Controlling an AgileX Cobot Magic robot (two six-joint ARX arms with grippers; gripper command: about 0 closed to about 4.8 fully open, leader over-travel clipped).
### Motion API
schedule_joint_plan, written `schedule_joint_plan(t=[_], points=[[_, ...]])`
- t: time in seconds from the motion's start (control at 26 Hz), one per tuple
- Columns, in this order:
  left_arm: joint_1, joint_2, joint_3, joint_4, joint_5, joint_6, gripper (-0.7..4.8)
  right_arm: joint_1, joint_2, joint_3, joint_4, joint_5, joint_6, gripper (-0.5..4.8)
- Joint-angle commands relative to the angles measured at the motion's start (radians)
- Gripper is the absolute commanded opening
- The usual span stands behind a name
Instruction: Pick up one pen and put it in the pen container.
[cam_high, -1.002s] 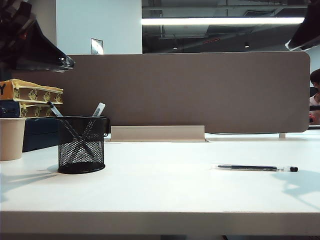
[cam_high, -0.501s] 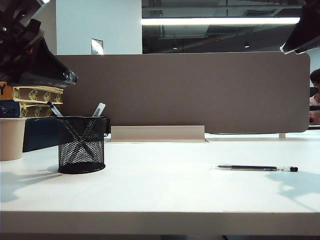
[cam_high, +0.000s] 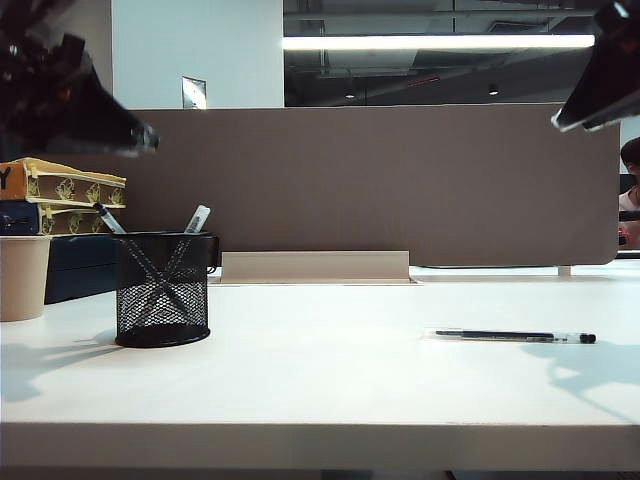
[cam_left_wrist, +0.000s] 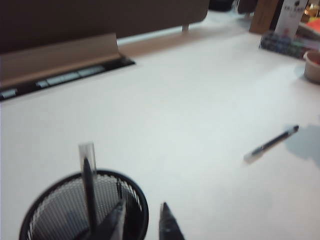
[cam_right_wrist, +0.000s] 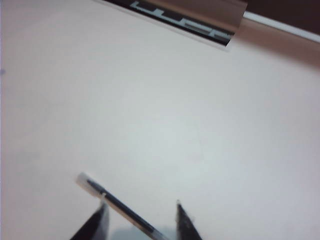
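While pen (cam_high: 510, 336) lies flat near desk (cam_high: 330, 380) right edge, well apart from pen container (cam_high: 163, 290) at left holding two pens, right gripper (cam_right_wrist: 141, 220) hangs above pen, jaws parted, nothing held. Left gripper (cam_left_wrist: 142, 222) hangs above container rim, jaws narrowly parted, empty. Beige cup (cam_high: 22, 277) at left edge.

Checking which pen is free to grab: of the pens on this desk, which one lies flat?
The pen on the bare table, below the open right gripper. The two others stand crossed in the mesh pen container.
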Motion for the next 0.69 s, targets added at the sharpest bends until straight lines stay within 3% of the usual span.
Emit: schedule_joint_plan(t=[0.04, 0.39, 0.69], points=[[0.0, 0.003, 0.005, -0.048, 0.002, 0.055, 0.89, -0.001, 0.031, 0.024, -0.045, 0.016, -0.061, 1.64], [0.0, 0.002, 0.005, -0.09, -0.001, 0.127, 0.9, 0.0, 0.068, 0.031, -0.162, 0.069, -0.317, 1.72], [0.0, 0.002, 0.006, -0.112, -0.044, 0.183, 0.94, 0.0, 0.209, 0.138, -0.234, 0.097, -0.34, 1.78]])
